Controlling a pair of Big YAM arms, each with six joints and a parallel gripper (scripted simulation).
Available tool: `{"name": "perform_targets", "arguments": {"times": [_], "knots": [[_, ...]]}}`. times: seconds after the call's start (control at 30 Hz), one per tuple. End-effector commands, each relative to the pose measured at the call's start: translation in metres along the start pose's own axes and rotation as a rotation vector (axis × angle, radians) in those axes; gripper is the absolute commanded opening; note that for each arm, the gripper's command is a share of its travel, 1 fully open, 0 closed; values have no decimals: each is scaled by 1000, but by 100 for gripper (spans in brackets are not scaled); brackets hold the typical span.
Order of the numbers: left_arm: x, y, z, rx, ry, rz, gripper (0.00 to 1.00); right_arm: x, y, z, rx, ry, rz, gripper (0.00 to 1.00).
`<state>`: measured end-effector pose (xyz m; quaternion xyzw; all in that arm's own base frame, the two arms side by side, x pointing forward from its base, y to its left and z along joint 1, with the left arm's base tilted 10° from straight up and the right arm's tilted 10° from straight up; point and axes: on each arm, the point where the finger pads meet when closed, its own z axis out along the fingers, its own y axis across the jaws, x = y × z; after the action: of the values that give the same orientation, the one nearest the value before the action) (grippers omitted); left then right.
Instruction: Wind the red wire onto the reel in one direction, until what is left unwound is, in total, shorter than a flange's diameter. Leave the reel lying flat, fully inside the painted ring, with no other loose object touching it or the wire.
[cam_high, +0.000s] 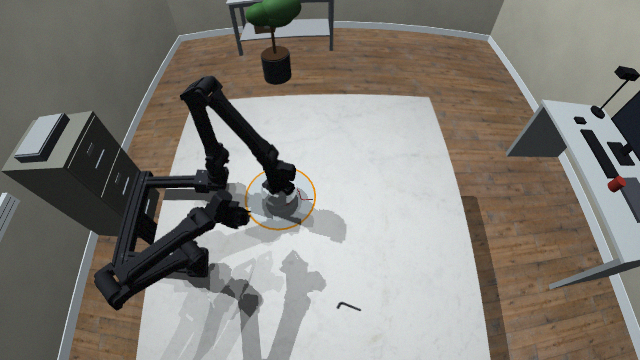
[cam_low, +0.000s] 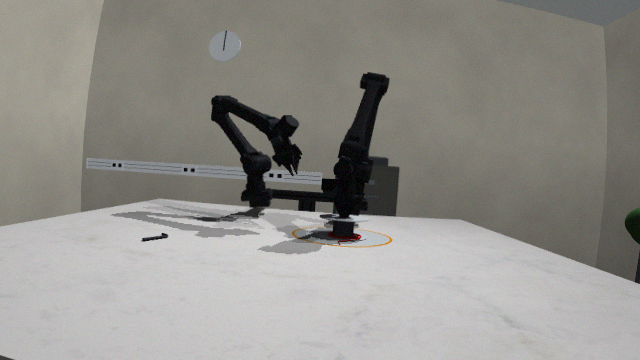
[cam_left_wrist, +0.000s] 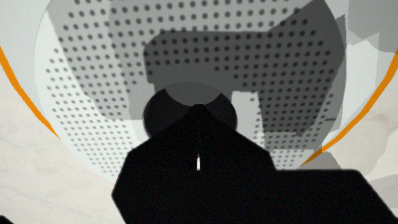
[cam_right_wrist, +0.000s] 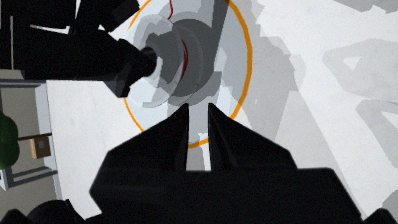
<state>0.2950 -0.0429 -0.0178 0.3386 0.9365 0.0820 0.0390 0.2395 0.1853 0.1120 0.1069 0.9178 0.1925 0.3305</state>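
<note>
The reel (cam_low: 344, 229) (cam_left_wrist: 90, 55) (cam_right_wrist: 165, 75) lies flat inside the orange ring (cam_high: 278, 229) (cam_low: 391, 240) (cam_left_wrist: 30, 106) (cam_right_wrist: 249, 55), with pale perforated flanges and a dark hub. Red wire (cam_low: 352, 238) (cam_right_wrist: 186, 60) shows low around the hub; a loose end crosses the ring area beyond the flange. How much is wound is partly hidden. My left gripper (cam_low: 345, 215) (cam_left_wrist: 198, 111) is shut, pointing down with its tips at the hub's dark centre. My right gripper (cam_high: 248, 215) (cam_low: 295, 174) (cam_right_wrist: 198, 110) is raised beside the reel, its fingers slightly apart with nothing between them.
A black hex key (cam_high: 350, 306) (cam_low: 155, 237) lies on the white table (cam_high: 390, 200) (cam_low: 425, 300), well away from the reel and ring. The left arm (cam_high: 240, 120) arches over the reel; the right arm (cam_high: 165, 245) is folded back beside it.
</note>
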Motion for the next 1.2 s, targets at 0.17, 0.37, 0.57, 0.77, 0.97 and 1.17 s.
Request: {"name": "perform_targets", "arguments": {"times": [0.17,0.37,0.57,0.77,0.97,1.17], "knots": [[0,4,1,8,10,-2,0,-28,28,-6,-32,-27,32,15],[0,4,1,8,10,-2,0,-33,31,-4,-32,-27,32,15],[0,4,1,8,10,-2,0,-33,30,-3,-32,-27,32,15],[0,4,0,8,10,-2,0,-34,31,-3,-32,-27,32,15],[-2,5,-19,8,10,-2,0,-34,31,-3,-32,-27,32,15],[-10,8,-40,8,10,-2,0,-34,31,-3,-32,-27,32,15]]}}
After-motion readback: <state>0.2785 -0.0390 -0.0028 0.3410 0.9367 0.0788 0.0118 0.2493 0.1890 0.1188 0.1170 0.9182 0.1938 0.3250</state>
